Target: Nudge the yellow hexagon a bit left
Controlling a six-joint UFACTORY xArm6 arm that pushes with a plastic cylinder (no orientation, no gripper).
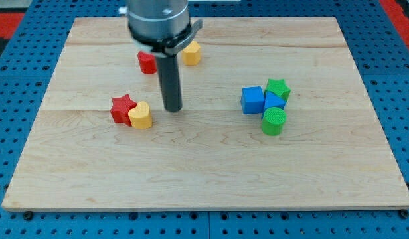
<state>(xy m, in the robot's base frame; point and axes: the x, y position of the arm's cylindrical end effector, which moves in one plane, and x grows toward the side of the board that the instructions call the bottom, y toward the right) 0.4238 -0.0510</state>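
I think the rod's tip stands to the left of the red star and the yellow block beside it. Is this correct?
Not quite. In the camera view my tip stands to the right of the red star and the yellow block beside it, not to the left.

Blocks: 2 red [123,108], 2 yellow [141,115], 2 blue [252,99], 2 green [273,122]; board pale wood [211,166].

Bright, even overhead light; soft short shadows under the blocks; the arm's housing [158,20] looks blurred.
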